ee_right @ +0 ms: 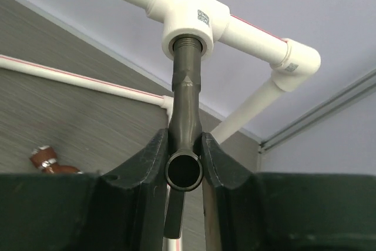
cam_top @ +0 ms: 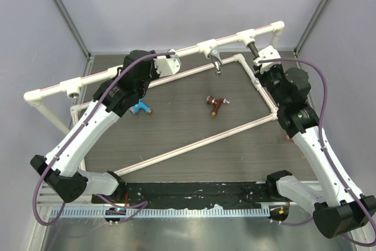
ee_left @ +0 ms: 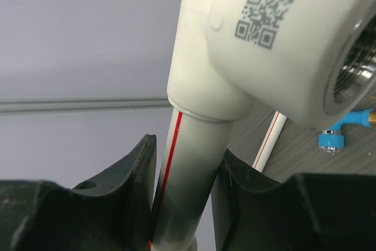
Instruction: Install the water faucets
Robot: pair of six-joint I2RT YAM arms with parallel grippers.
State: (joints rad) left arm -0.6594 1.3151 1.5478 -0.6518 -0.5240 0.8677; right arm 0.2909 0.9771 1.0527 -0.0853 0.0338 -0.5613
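Observation:
My right gripper is shut on the dark faucet, whose threaded end sits in a white tee socket of the raised pipe; it also shows in the top view. My left gripper is shut on the white red-striped pipe just below a tee socket; in the top view it sits at the rail. The chrome faucet hangs from the middle tee. The red-brown faucet and the blue faucet lie on the table.
A white pipe frame lies flat on the dark table, with a diagonal pipe across the front. The raised rail runs from left to back right on short legs. A black strip lies along the near edge.

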